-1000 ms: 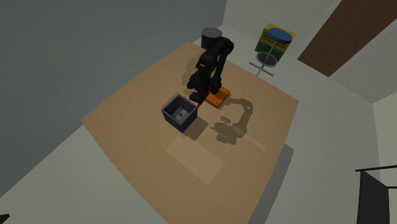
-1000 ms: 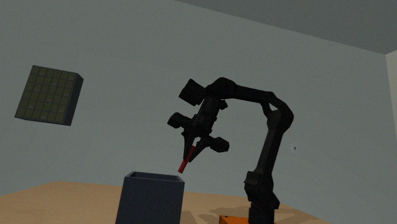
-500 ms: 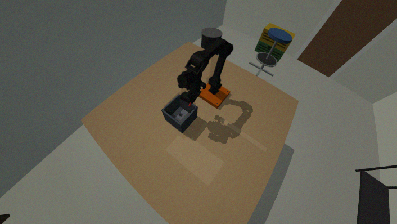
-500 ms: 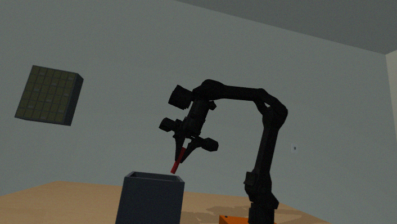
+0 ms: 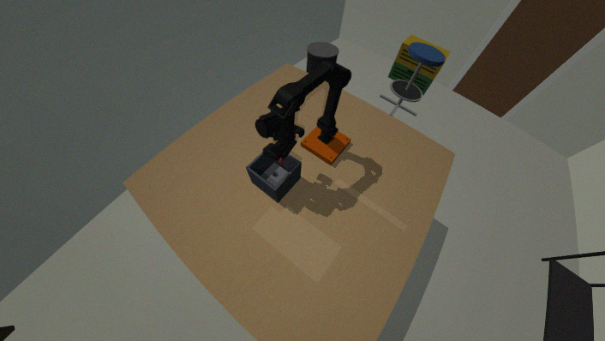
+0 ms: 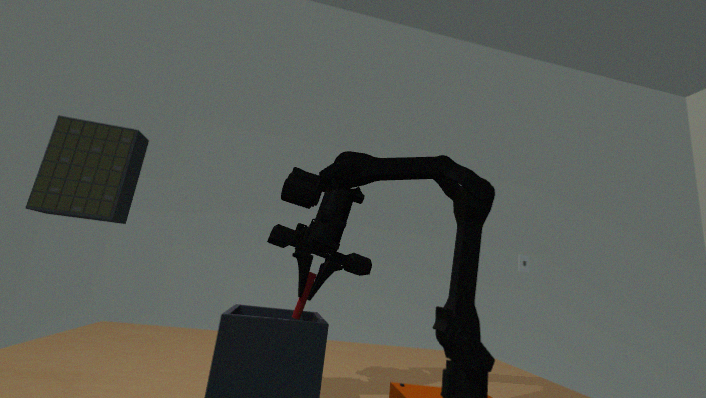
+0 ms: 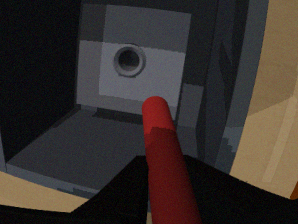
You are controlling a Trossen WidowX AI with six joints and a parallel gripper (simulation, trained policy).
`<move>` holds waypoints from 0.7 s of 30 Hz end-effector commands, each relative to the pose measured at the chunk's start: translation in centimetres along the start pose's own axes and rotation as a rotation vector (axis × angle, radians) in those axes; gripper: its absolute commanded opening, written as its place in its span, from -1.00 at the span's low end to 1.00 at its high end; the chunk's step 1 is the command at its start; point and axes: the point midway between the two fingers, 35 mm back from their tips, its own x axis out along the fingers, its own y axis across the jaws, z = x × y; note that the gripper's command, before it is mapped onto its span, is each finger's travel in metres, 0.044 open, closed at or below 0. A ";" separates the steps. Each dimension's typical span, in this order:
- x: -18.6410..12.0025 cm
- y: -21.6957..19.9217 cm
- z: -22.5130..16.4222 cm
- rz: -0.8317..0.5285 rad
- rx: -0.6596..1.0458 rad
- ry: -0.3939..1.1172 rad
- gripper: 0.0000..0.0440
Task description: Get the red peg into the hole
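"Where is the red peg [image 5: 281,160] [image 6: 302,304] [image 7: 166,162]?" asks the first.

"In the gripper [image 5: 278,154] [image 6: 305,297] [image 7: 161,165]," the second says. "Its fingers are clamped on the peg, which shows between them in the exterior view. There its upper end leans toward 1 o'clock and its lower end points to 7 o'clock."

"And the box [image 5: 262,182] [image 6: 270,355] [image 7: 252,65]?"

"Open side up on the desk [image 5: 206,188] [image 6: 75,350] [image 7: 280,50]. The peg's lower end is at the mouth; in the exterior view it meets the line of the near rim, so how deep it reaches is hard to tell. From the top, the peg shows toward 1 o'clock of the box's middle."

"Is it in the hole [image 5: 275,174] [image 7: 129,59]?"

"No. The wrist view shows the hole uncovered, a dark round opening in a raised ring on the pale plate [image 5: 282,172] [image 7: 160,80]. It appears at 11 o'clock from the peg's tip, apart from it in that view."

"Where does the arm [image 5: 308,86] [image 6: 405,168] stand?"

"On an orange base [image 5: 314,152] [image 6: 415,390], at 2 o'clock from the box in the top view. The arm arches over, and the gripper hangs down tilted above the box."

"What moved over that last second?"

"The arm [image 5: 308,86] [image 6: 410,169] swung toward the open box [image 5: 278,188] [image 6: 267,355] [image 7: 45,135], and its gripper [image 5: 280,155] [image 6: 305,298] [image 7: 161,165] came down close above the rim."

"And the red peg [image 5: 281,160] [image 6: 303,300] [image 7: 167,170]?"

"It travelled along, tilted. In the exterior view its lower end had been above the box, out past the rim at first; by the end it had dipped behind the near wall's top edge."

"Anything on the table [image 5: 206,171] [image 6: 100,350] [image 7: 282,55]?"

"The arm's shadow [image 5: 330,197] shifted there too."
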 end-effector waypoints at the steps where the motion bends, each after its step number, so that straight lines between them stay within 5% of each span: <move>1: 0.6 0.3 0.5 -0.005 -0.004 0.004 -1.00; 21: 6.2 1.6 2.1 -0.043 -0.034 0.064 -1.00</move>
